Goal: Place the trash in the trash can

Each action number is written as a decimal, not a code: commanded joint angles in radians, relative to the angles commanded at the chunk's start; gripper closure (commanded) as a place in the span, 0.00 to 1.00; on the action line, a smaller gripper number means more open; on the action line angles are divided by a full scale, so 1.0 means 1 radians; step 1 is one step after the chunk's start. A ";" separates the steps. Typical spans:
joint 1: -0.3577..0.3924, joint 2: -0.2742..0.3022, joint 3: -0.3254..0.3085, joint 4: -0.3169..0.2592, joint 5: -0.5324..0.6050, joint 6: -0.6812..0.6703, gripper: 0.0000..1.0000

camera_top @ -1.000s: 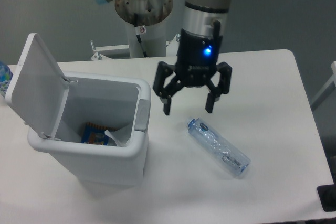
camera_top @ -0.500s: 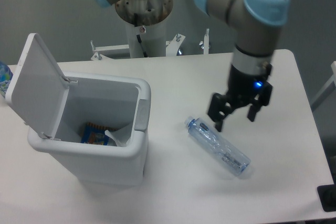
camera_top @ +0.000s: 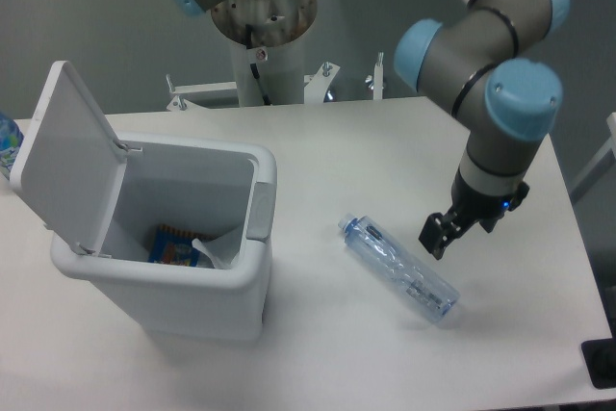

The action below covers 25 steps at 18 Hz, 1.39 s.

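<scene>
Going for the bottle (camera_top: 399,269)
Jaws holding nothing, opening unclear; should be lining up across its middle; bin (camera_top: 168,281) waiting open, left.

Open trash can (camera_top: 183,238) mouth (lid (camera_top: 63,156) tilted back), bottle (camera_top: 399,269) unobstructed.

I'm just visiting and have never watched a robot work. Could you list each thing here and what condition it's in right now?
trash can: upright, something colourful and something whitish inside.
lid: swung open, standing up.
bottle: lying on its side on the table, untouched.
pincer: above the table beside the bottle, holding nothing; open or shut is unclear from this angle.
</scene>
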<state>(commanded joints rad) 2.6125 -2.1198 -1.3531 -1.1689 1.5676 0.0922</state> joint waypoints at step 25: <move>-0.097 -0.187 0.063 0.009 0.152 -0.109 0.07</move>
<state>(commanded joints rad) 2.5158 -2.3071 -1.2901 -1.1597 1.7196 -0.0168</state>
